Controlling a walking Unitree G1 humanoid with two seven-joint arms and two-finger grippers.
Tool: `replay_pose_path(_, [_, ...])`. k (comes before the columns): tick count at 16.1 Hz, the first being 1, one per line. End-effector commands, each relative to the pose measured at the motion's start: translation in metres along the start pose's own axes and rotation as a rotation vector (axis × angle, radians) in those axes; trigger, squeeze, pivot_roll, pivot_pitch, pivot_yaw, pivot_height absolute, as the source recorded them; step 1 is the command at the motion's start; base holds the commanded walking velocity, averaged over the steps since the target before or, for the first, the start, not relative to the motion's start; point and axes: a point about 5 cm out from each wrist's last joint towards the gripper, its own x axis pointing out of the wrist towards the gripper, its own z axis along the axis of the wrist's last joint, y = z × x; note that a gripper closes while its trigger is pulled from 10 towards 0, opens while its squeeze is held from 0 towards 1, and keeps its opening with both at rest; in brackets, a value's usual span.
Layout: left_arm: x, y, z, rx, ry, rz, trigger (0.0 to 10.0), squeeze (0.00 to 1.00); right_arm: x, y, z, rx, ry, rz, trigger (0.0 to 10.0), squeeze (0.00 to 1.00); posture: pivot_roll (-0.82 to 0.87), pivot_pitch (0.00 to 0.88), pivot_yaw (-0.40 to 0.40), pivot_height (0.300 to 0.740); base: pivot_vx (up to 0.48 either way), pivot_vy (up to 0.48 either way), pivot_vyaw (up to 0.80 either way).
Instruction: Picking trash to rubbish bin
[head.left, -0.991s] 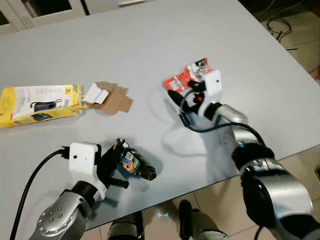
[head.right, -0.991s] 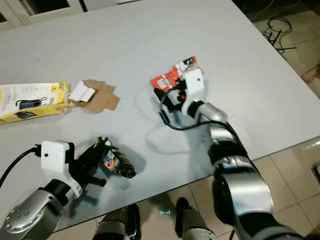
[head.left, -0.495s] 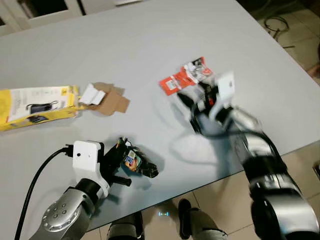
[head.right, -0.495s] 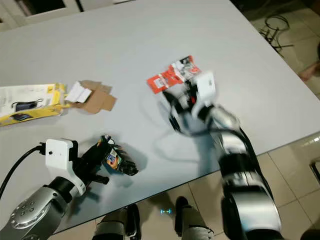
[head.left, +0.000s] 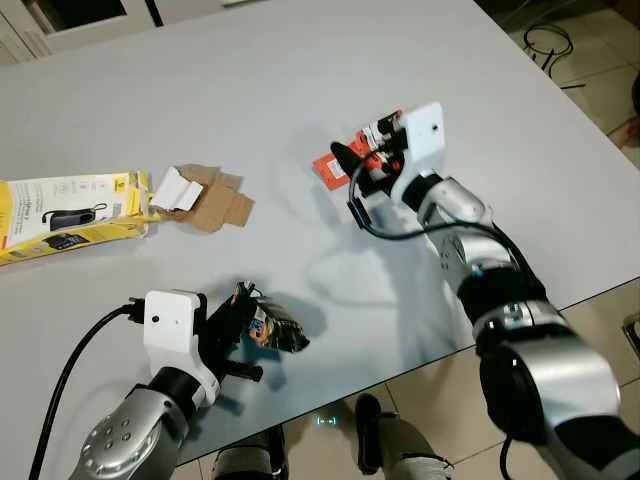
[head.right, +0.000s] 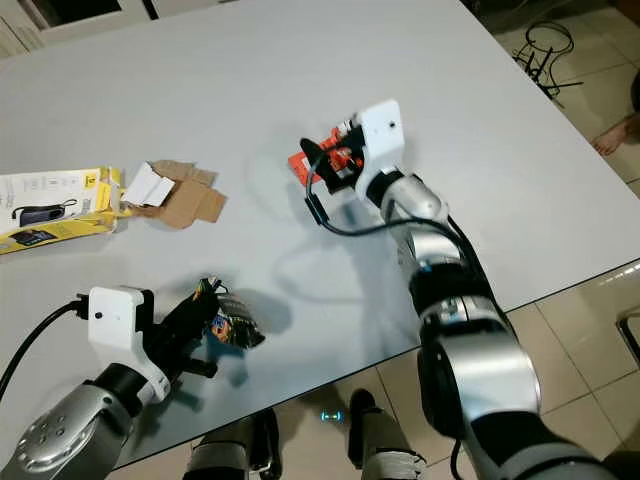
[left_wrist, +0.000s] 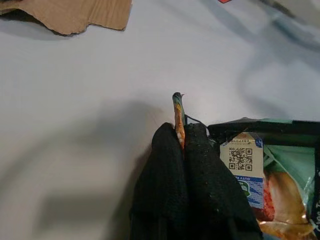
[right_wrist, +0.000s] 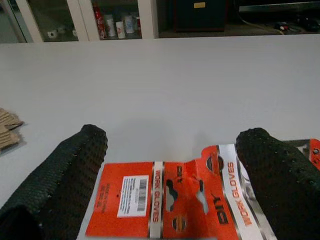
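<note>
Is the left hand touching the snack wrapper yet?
Touching. The left wrist view shows the left hand shut with the snack wrapper edge pinched between its fingers.

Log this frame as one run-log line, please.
left gripper: shut on snack wrapper | right gripper: open over orange glove card | yellow box, torn cardboard: on table

Box far left; cardboard beside; glove card right.

Grey table on beige tiled floor — glass-fronted cabinets behind.
</note>
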Motion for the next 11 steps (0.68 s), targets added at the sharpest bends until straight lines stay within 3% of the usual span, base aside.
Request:
replay_pose_path(1, [-0.005,-0.002,-0.003,0.001,0.02,0.007,2.7,0.0,0.003,0.003,-0.001,-0.018,0.012,0.001,10.0,0.0,0.17,0.321,0.029,0.74,0.0,0.0,0.0])
replay_pose_path(5, [-0.016,-0.001,-0.005,0.001,0.036,0.034,2.7,0.0,0.009,0.002,0.001,-0.045,0.027,-0.063,10.0,0.0,0.21,0.337,0.03,0.74,0.0,0.0,0.0])
replay_pose_path(11, [-0.021,-0.007,-0.005,-0.005,0.043,0.035,2.7,0.0,0.012,0.004,-0.003,-0.045,0.058,-0.128,10.0,0.0,0.24,0.345,0.028,0.74,0.0,0.0,0.0])
